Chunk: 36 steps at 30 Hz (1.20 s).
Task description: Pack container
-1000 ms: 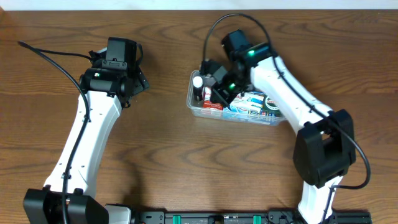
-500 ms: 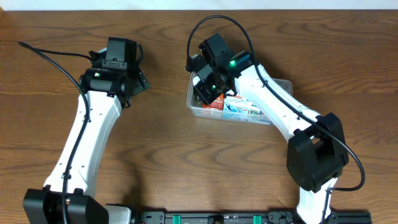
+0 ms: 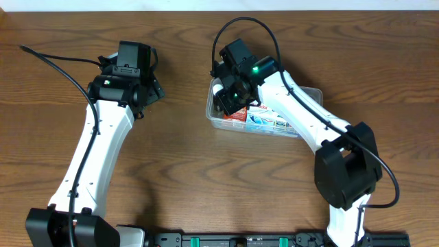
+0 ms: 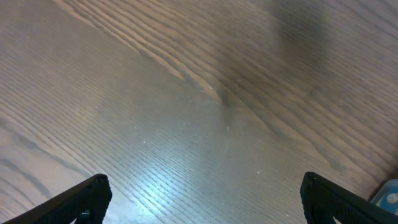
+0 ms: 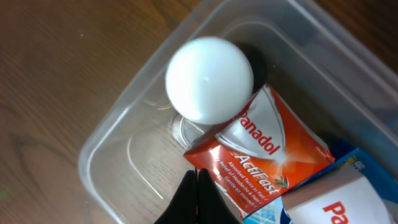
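I had the right hand (image 5: 198,182) clenched, its two dark fingertips pressed together with nothing between them, and it hung over the left end of the clear, long, shallow plastic tub with rounded corners and a rim (image 5: 107,151). Through the right wrist camera, the tips sat just above the edge of a red-orange cardboard box printed "Panadol ActiFast" (image 5: 268,157); I could not tell whether they touched it. The box lay tilted inside the tub, one corner tucked under the round white cap (image 5: 209,79) of a dark bottle that stood on the tub's floor near the end wall. A blue-and-white carton (image 5: 339,196) overlapped the box's other side. From overhead, the tub (image 3: 313,94) rested on the brown wood-grain worktop (image 3: 178,171) right of centre, its long side running left to right, with more blue-and-white packets (image 3: 266,122) filling its middle beneath the white right arm (image 3: 302,110). The left hand (image 4: 205,180) was released, its black fingers (image 4: 87,198) spread wide at the bottom corners of its own view, with only bare wood beneath. It hovered well apart from the tub, off to the left. A scrap of pale blue (image 4: 389,191) showed at the lower right edge of that view, too small for me to identify.
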Motion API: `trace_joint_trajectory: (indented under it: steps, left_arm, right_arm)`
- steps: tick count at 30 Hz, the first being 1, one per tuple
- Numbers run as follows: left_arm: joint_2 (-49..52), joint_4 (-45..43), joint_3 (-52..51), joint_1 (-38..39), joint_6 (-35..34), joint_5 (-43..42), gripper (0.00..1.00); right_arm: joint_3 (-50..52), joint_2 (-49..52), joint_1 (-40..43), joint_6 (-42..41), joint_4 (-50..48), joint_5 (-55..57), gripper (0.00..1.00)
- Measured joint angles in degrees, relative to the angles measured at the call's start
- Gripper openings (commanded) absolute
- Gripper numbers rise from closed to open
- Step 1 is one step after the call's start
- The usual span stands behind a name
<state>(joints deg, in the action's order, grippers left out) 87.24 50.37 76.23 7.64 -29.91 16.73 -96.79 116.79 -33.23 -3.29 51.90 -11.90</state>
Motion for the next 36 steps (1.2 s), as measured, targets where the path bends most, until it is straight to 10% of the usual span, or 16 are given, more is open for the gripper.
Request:
trace_joint_trajectory:
  steps: [36]
  left_arm:
    - [0.0, 0.0, 0.0, 0.0, 0.0, 0.0, 0.98]
  right_arm:
    - [0.0, 0.3, -0.1, 3.0, 13.0, -7.8, 0.01]
